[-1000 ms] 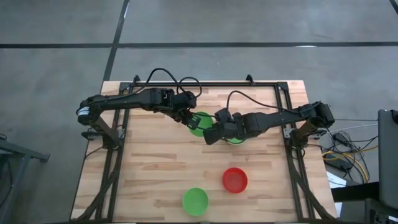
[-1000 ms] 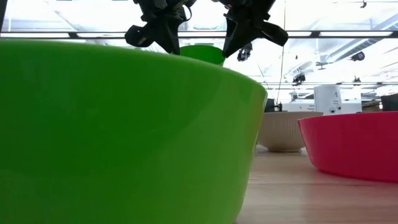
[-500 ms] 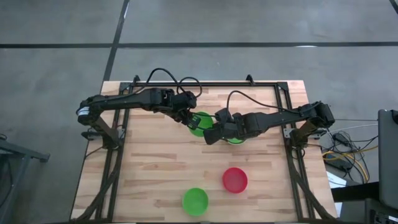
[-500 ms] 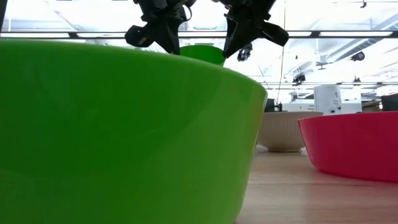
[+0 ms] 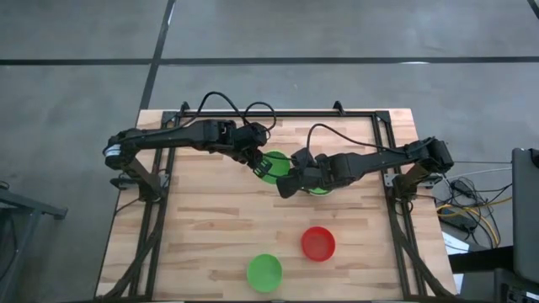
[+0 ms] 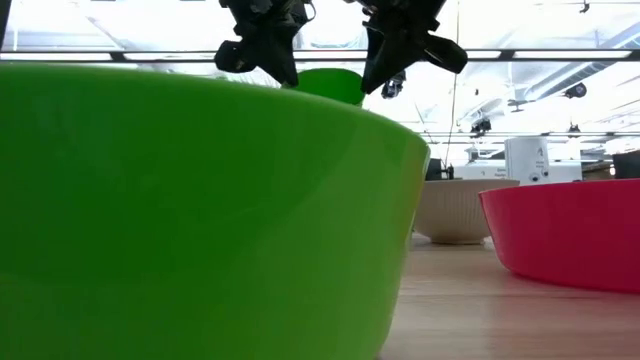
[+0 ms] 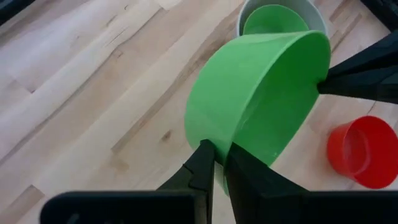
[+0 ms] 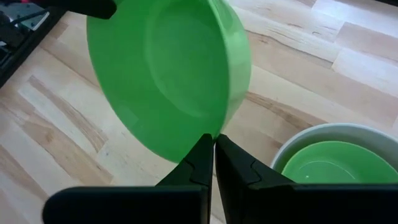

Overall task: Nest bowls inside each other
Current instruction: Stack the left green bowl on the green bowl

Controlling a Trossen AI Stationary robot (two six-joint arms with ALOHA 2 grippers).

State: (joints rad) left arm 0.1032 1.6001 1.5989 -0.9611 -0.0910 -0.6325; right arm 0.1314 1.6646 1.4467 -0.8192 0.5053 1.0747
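Observation:
A bright green bowl [image 5: 271, 166] hangs tilted above the table's middle, held between both grippers. My left gripper [image 7: 219, 152] is shut on its rim from the left. My right gripper [image 8: 214, 142] is shut on the opposite rim. Just right of them a pale grey-white bowl [image 7: 311, 14] stands on its base with another green bowl [image 7: 275, 18] nested inside. A red bowl [image 5: 318, 243] and a third green bowl [image 5: 264, 272] stand apart near the front edge. My left gripper pinches the held bowl's rim [image 7: 214, 142] between its two fingers, one on the inner wall and one on the outer. The fingers slant down from the table's left. The bowl is lifted clear and tilted on edge. My right gripper pinches the rim on the opposite side [image 8: 219, 127] at its fingertips, slanting down from the table's right. The bowl's hollow faces this gripper's camera. The bowl hangs clear of the table, above and beside the grey-white bowl.
The wooden table [image 5: 202, 227] has bare room on its left half and along the far edge. In the low view the front green bowl [image 6: 190, 210] fills most of the picture, with the red bowl [image 6: 565, 235] to its right.
My left gripper has rolled a little about its own pointing line, and the held green bowl has tipped slightly with it. Both hands stay where they were, and both grips hold.

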